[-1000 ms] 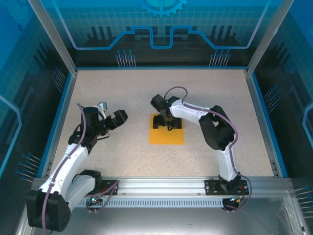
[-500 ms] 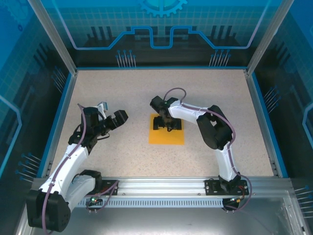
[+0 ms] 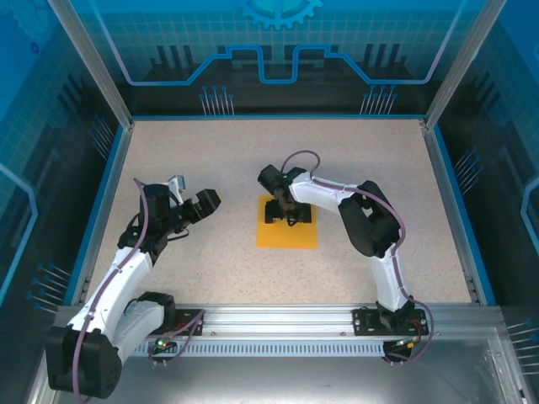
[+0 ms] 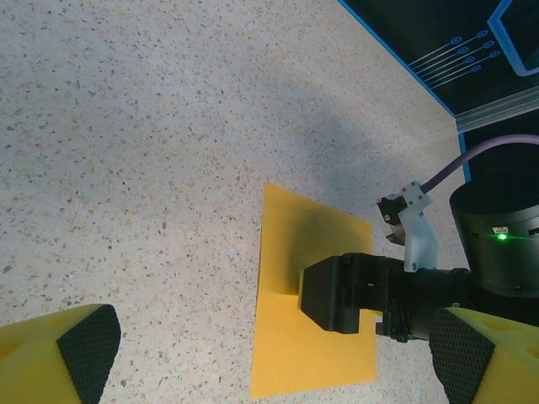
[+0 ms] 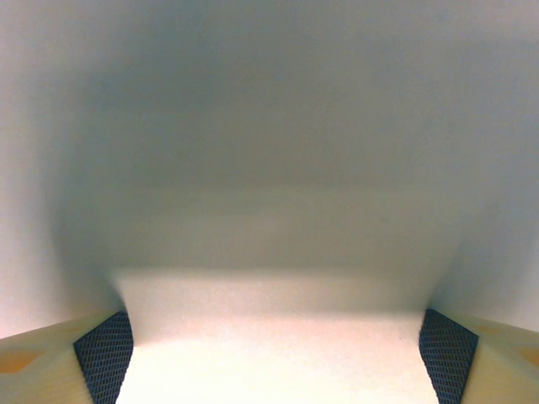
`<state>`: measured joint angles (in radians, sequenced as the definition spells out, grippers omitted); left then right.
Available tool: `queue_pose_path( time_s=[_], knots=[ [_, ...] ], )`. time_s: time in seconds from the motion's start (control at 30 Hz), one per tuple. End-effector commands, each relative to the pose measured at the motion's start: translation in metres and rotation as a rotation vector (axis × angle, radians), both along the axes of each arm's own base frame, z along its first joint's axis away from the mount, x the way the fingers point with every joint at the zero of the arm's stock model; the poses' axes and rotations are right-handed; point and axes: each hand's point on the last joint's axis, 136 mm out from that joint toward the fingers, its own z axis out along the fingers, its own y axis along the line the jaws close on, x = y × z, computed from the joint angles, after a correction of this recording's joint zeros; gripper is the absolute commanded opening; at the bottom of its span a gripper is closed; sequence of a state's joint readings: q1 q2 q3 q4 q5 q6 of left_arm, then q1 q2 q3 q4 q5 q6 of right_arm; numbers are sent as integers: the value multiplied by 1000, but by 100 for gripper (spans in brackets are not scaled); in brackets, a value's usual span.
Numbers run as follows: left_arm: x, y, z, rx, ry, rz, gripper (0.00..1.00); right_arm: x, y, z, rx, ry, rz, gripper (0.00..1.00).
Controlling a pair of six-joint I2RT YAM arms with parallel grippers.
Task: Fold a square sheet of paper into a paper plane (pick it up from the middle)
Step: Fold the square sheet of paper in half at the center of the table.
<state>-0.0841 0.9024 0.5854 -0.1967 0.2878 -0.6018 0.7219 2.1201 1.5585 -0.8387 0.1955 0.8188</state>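
Pinching the paper (image 3: 286,236) up
Right gripper (image 3: 289,212) sits on it, jaws wide; close slowly, raising a ridge. Left gripper (image 3: 208,202) hangs open.

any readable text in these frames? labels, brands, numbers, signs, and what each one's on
None: no words, numbers or brand marks can be read in any view.
square sheet of paper: plain orange-yellow, no print.
back panel: only a gear graphic and circuit-style lines, no letters.
right arm: a green light, no legible label.
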Motion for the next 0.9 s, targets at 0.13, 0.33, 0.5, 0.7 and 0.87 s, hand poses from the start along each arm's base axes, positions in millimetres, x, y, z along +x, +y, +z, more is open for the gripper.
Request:
queue_pose_path(
  time_s=[0.13, 0.33, 0.5, 0.7, 0.87],
  knots=[
    [-3, -2, -2, -10, 1, -24, 98, 3, 1, 15, 2, 3, 17, 98],
    [-3, -2, -2, -9, -1, -25, 98, -1, 4, 3, 4, 29, 20, 99],
    [-3, -2, -4, -9, 2, -23, 98, -10, -4, -20, -39, 80, -1, 99],
    [-3, -2, -3, -8, 1, -23, 99, -34, -16, -59, -92, 164, -16, 97],
    [-3, -3, -4, -11, 4, -26, 98, -38, -19, -62, -109, 164, -10, 92]
  ],
)
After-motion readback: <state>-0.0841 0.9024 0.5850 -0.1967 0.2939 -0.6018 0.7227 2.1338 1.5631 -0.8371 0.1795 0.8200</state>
